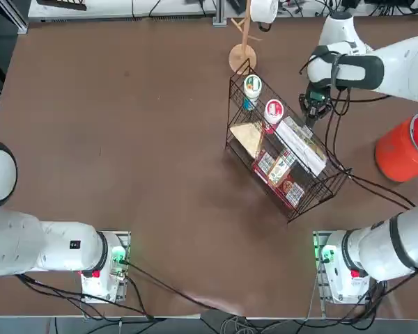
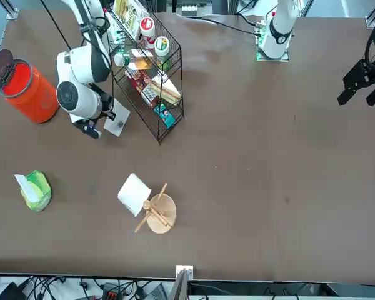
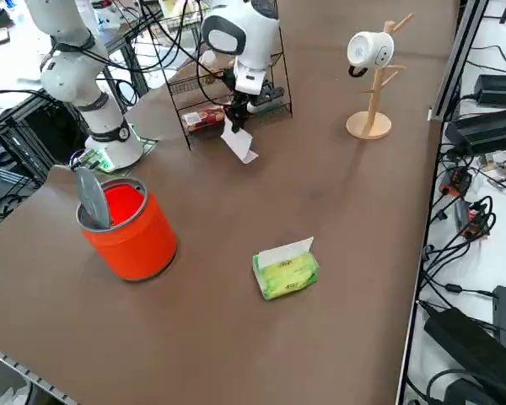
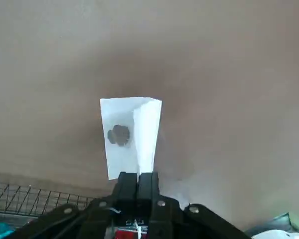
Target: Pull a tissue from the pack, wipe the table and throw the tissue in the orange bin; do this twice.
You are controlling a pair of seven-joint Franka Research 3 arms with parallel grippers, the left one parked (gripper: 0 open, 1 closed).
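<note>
While clamped together on a white tissue (image 4: pixel 132 134), right gripper (image 4: pixel 138 180) hangs low over the table (image 1: pixel 125 139), just beside the wire basket (image 1: pixel 282 156), at 2 o'clock from centre in the top view. Tissue dangles from the fingertips, carries a dark smudge, and brushes or nearly brushes the tabletop; contact cannot be confirmed.

Judged stage: 1 tissue out of the pack and in the wiping part, or just ending it. Drop into the orange bin (image 3: pixel 131 228) not yet done for this tissue. Whether this is round 1 or 2 cannot be told; bin interior shows only red, no tissue visible.

Pack (image 3: pixel 285 270) lies at 5 o'clock from the gripper in the side view, well apart, a white sheet poking up. Bin at 7 o'clock from the gripper there, flap lid (image 3: pixel 93 199) tilted up.

Obstacles: basket stuffed with cups and boxes, touching-close to the wrist; mug stand (image 3: pixel 373 76) well clear. Route to the bin looks free.
</note>
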